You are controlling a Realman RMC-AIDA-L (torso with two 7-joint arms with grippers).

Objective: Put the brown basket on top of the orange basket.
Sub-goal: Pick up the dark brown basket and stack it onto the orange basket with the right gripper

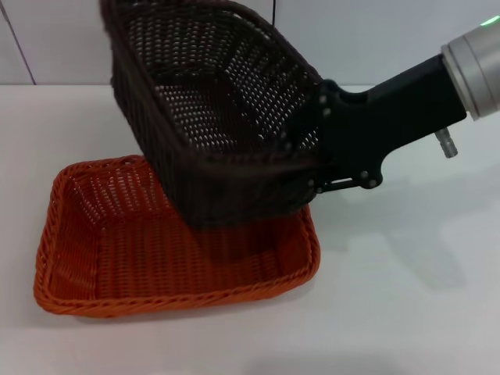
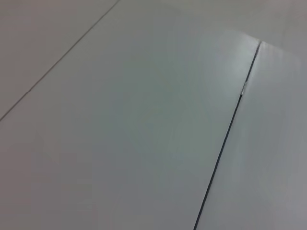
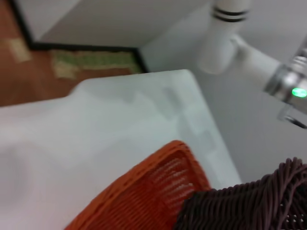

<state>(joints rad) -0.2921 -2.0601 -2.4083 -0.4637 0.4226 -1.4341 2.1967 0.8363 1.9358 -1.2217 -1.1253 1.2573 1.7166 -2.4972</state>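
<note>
The brown basket (image 1: 211,117) hangs tilted in the air, its low corner over the back right part of the orange basket (image 1: 117,242), which lies flat on the white table (image 1: 406,297). My right gripper (image 1: 312,168) is shut on the brown basket's right rim and comes in from the right. The right wrist view shows the orange basket's rim (image 3: 144,196) with the brown basket's weave (image 3: 249,201) beside it. I cannot tell whether the two baskets touch. My left gripper is out of view.
The left arm's white and silver links (image 3: 225,38) stand raised beyond the table's edge in the right wrist view. The left wrist view shows only pale panels with a dark seam (image 2: 230,129). A white wall (image 1: 375,39) backs the table.
</note>
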